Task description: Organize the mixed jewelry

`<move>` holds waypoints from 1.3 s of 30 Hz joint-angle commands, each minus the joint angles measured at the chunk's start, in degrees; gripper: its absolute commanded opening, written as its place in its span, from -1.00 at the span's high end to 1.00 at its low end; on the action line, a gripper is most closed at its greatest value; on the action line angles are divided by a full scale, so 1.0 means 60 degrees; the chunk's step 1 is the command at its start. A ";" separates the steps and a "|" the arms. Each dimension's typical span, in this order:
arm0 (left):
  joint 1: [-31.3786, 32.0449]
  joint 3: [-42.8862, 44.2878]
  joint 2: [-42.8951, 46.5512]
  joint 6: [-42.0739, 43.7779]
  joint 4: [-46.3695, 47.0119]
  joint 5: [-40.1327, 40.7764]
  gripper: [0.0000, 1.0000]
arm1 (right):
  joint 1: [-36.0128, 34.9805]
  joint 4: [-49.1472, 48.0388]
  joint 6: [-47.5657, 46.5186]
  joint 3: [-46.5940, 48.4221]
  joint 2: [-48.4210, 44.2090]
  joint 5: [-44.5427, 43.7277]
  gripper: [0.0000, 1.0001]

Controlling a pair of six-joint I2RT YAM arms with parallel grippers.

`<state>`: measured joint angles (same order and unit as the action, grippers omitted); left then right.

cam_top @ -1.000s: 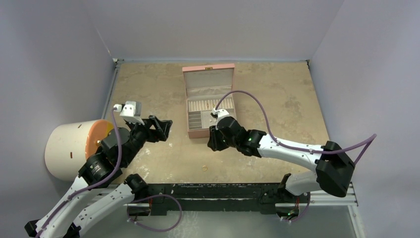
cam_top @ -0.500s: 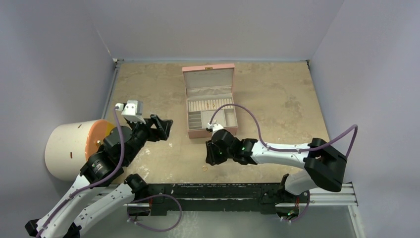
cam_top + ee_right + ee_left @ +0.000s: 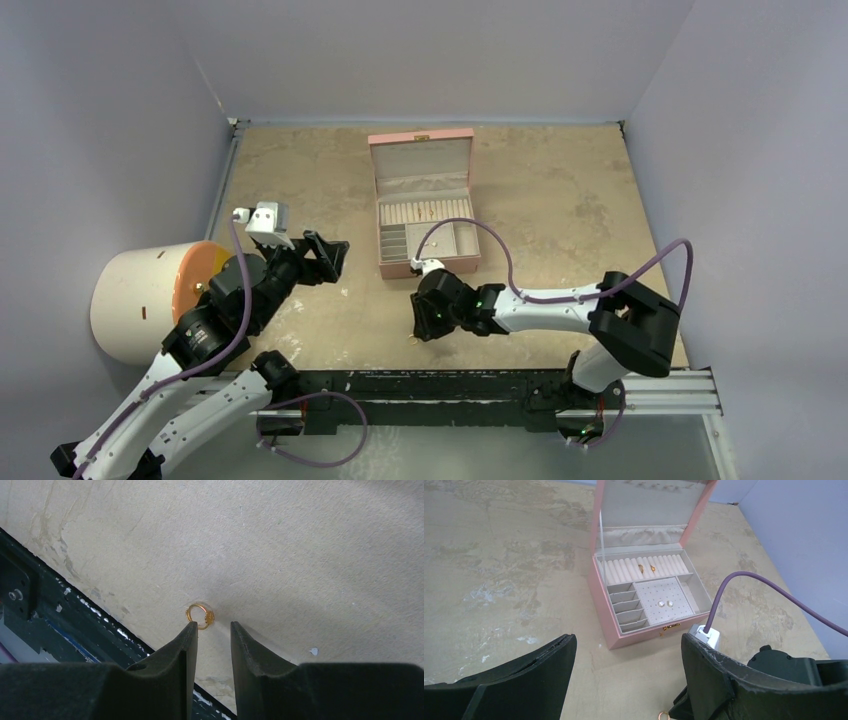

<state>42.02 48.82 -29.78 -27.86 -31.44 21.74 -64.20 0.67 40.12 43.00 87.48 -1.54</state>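
By its wrist view alone the right tool is shown narrowly parted, empty, a gold ring just ahead, beside the worktop's near edge.

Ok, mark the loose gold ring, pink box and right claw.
gold ring [image 3: 209, 616], right wrist view, its ornament.
pink box [image 3: 639, 636], left wrist view, front wall.
right claw [image 3: 214, 626], right wrist view, between fingertips.
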 commanded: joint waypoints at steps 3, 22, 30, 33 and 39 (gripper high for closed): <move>-0.0059 -0.0015 -0.0003 0.0120 0.0201 0.0054 -0.53 | -0.0178 -0.0385 0.0125 0.0233 0.0229 -0.0051 0.33; -0.0056 -0.0010 0.0020 0.0102 0.0187 0.0039 -0.53 | -0.0675 0.0498 0.0018 0.0778 0.0966 -0.1185 0.58; -0.0052 -0.0014 0.0038 0.0088 0.0186 0.0027 -0.53 | -0.0777 0.0847 0.0080 0.0834 0.1017 -0.1607 1.00; -0.0051 -0.0033 0.0051 0.0060 0.0199 -0.0003 -0.53 | -0.0798 0.0931 0.0148 0.0850 0.0822 -0.1721 1.00; -0.0051 -0.0129 -0.0047 -0.0234 0.0383 -0.0682 -0.53 | -0.0798 0.0971 0.0165 0.0824 -0.0065 -0.1992 1.00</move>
<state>42.02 48.82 -29.78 -28.01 -31.42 21.08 -68.73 4.34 40.45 46.94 91.79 -9.78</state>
